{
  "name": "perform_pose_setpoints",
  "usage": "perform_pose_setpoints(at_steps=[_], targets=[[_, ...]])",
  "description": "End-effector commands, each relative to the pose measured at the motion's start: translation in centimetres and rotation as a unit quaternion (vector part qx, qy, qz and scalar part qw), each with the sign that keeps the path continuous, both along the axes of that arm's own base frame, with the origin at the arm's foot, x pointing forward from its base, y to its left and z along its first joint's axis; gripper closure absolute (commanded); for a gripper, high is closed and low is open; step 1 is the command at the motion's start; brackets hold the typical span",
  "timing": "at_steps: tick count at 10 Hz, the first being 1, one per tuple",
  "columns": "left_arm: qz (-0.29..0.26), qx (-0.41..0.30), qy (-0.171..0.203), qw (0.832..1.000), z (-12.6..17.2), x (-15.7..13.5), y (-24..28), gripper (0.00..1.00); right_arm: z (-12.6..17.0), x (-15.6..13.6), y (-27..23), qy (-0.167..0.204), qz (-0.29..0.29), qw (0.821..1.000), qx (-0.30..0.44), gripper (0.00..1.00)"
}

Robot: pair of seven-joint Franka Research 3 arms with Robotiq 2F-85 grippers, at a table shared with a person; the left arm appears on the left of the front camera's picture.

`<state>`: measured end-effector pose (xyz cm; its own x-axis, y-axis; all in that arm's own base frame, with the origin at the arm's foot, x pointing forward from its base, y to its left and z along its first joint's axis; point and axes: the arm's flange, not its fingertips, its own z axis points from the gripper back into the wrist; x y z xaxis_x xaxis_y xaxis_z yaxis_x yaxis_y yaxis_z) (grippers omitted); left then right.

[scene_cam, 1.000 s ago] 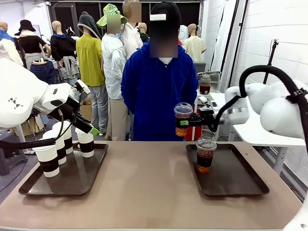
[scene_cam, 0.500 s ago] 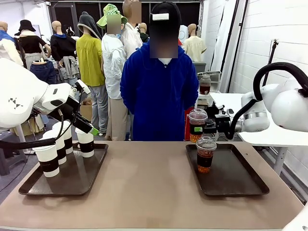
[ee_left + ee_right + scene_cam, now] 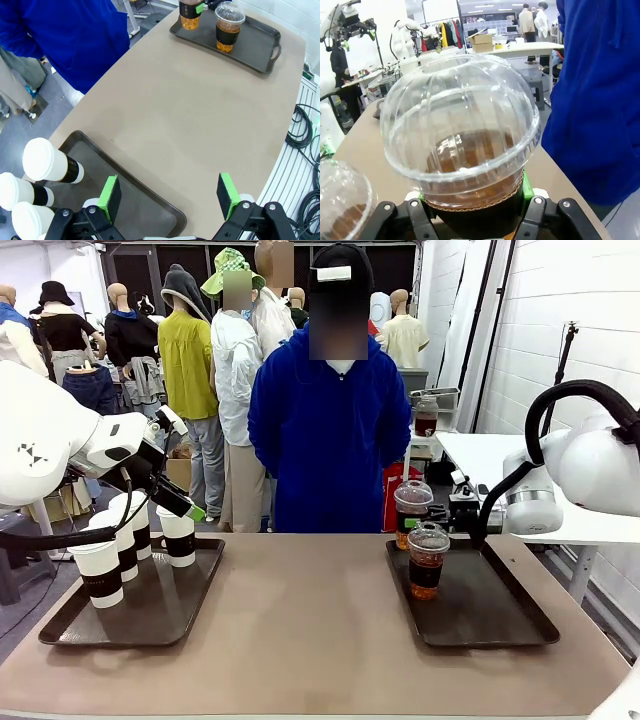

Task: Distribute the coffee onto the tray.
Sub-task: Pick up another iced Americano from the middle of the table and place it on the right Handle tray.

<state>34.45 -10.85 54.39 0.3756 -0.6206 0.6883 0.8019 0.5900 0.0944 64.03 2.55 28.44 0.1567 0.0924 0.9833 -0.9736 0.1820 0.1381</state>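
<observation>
Several white lidded paper cups with brown sleeves (image 3: 100, 575) stand on the left dark tray (image 3: 160, 615). My left gripper (image 3: 185, 502) hovers high above the tray's edge, beside the cups. In the left wrist view this gripper (image 3: 169, 197) is open, green pads wide apart, over the tray edge (image 3: 150, 200) with the white cups (image 3: 47, 160) to its left. My right gripper (image 3: 414, 522) is shut on a clear dome-lidded iced coffee (image 3: 412, 505) at the far left corner of the right tray (image 3: 500, 610). Another iced coffee (image 3: 427, 560) stands on that tray. In the right wrist view the held cup (image 3: 465, 135) sits between the right gripper's (image 3: 472, 202) pads.
A person in a blue hoodie (image 3: 330, 430) stands at the table's far edge, hands out of sight. Bare brown tabletop (image 3: 310, 630) lies between the two trays. A white side table (image 3: 520, 490) stands behind the right arm.
My right gripper has carried the iced coffee to the right and down, from mid-air beside the person to the far left corner of the right tray. The left arm has stayed still.
</observation>
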Motion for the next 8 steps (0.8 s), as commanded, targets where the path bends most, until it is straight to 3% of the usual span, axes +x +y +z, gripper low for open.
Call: perform_pose_setpoints(at_steps=[1,8], targets=[[0.000,-0.002,0.001,1.000,0.0,0.1,0.2,0.00,-0.6,-0.7,0.0,-0.012,-0.014,1.000,0.015,0.30],[0.000,-0.002,0.001,1.000,0.0,0.1,0.2,0.00,-3.3,-1.5,-1.2,-0.016,-0.021,1.000,0.003,0.30]])
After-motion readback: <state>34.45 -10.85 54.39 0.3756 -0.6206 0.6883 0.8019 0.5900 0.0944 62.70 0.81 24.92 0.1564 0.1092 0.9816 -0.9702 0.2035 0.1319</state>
